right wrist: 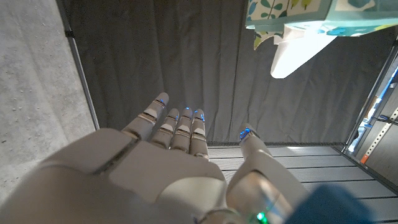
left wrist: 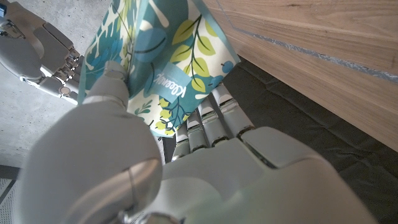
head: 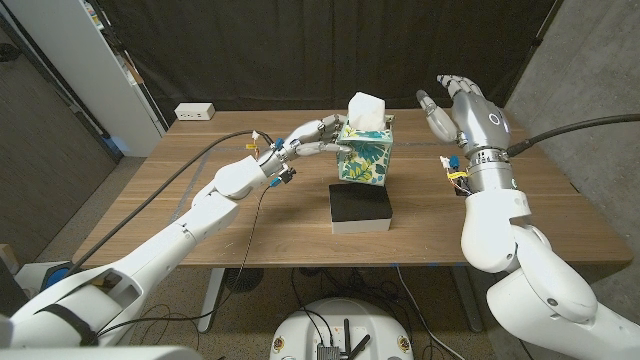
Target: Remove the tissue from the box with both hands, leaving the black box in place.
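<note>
Left robot hand [left wrist: 186,168] seemingly grips tissue box [left wrist: 155,56]; right robot hand [head: 460,110] spread.

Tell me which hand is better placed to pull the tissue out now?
The right hand: it is open and free beside the tissue. The left hand is already holding the tissue box, so it should steady it.

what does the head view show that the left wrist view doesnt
Head view alone: the white tissue sticking up from the box top, the black box in front of the tissue box, a white power strip at the table's far edge, and the right hand raised, fingers apart, holding nothing. Left wrist view alone: the brand lettering on the box side. Both: the left hand gripping the floral tissue box and the wooden table.
</note>
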Robot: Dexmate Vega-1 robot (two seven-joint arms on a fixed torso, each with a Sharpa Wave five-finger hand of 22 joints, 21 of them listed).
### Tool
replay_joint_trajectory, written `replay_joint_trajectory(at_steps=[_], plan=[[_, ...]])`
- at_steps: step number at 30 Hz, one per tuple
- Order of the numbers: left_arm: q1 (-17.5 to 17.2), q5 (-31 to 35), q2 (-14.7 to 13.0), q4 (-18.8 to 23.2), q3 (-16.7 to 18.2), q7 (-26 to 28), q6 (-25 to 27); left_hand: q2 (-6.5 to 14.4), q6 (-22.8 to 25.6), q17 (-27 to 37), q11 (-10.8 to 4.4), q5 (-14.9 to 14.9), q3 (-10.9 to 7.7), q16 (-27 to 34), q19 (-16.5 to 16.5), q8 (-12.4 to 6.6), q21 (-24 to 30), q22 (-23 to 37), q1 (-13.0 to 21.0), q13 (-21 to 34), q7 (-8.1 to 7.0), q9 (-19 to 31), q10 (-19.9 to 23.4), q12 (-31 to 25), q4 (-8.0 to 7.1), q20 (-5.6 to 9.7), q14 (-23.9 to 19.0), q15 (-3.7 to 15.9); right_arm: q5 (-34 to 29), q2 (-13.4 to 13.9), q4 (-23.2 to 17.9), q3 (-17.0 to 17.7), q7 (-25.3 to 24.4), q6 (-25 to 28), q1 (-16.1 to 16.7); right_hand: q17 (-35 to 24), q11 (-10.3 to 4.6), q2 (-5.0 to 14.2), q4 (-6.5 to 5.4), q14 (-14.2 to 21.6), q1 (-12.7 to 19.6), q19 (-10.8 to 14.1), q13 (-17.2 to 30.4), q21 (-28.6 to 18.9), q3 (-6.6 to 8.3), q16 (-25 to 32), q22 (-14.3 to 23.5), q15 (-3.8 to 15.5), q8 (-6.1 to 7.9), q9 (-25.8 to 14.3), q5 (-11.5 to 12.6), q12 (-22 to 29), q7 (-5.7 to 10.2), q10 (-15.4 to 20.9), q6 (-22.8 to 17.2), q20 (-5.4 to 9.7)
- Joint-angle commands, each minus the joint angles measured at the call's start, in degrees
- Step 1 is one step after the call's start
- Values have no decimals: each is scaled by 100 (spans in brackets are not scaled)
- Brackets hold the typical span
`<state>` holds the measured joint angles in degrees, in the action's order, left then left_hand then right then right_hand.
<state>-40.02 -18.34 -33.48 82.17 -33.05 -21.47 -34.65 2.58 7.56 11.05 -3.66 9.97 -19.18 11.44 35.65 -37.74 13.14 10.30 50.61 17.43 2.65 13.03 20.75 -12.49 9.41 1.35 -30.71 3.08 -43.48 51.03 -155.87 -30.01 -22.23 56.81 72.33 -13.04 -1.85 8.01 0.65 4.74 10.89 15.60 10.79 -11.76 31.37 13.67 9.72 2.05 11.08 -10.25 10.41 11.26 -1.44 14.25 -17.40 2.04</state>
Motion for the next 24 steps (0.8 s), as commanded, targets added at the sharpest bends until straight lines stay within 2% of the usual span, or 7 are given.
replay_joint_trajectory(at_steps=[1, 13, 24], plan=[[66, 12, 42, -63, -31, -37, 10, 57, -27, 10, -6, 37, -49, -8, 285, -36, -20, 13, 25, 20, -12, 6, 35, 0, -11, 570, -21, 922, -193, -131, 198, -43, 530, -363, -378, -7, 14, 229, 26, 73, 24, 41, 32, -7, 9, 26, 24, 243, 31, -21, -13, 46, -2, 58, -55, -38], [59, 64, 19, 18, -39, 1, 67, 57, -36, 12, 7, 37, -61, -6, 283, -40, -29, 14, 13, 26, -4, 4, 40, 2, -12, 568, -20, 919, 147, -218, 276, 281, 972, -932, -472, -7, 5, 229, 31, 72, 33, 43, 34, -1, 9, 26, 25, 245, 25, -23, -14, 37, -8, 55, -56, -33], [-60, 116, -54, 238, -20, 98, 141, 61, -42, 14, 16, 37, -74, -6, 284, -47, -36, 14, 8, 31, -2, 6, 24, 11, -11, 565, -15, 911, 199, -205, 241, 332, 1384, -1135, -601, -5, -2, 239, 39, 67, 51, 41, 36, 5, 18, 23, 26, 258, 28, -26, -12, 34, 15, 65, -77, -28]])
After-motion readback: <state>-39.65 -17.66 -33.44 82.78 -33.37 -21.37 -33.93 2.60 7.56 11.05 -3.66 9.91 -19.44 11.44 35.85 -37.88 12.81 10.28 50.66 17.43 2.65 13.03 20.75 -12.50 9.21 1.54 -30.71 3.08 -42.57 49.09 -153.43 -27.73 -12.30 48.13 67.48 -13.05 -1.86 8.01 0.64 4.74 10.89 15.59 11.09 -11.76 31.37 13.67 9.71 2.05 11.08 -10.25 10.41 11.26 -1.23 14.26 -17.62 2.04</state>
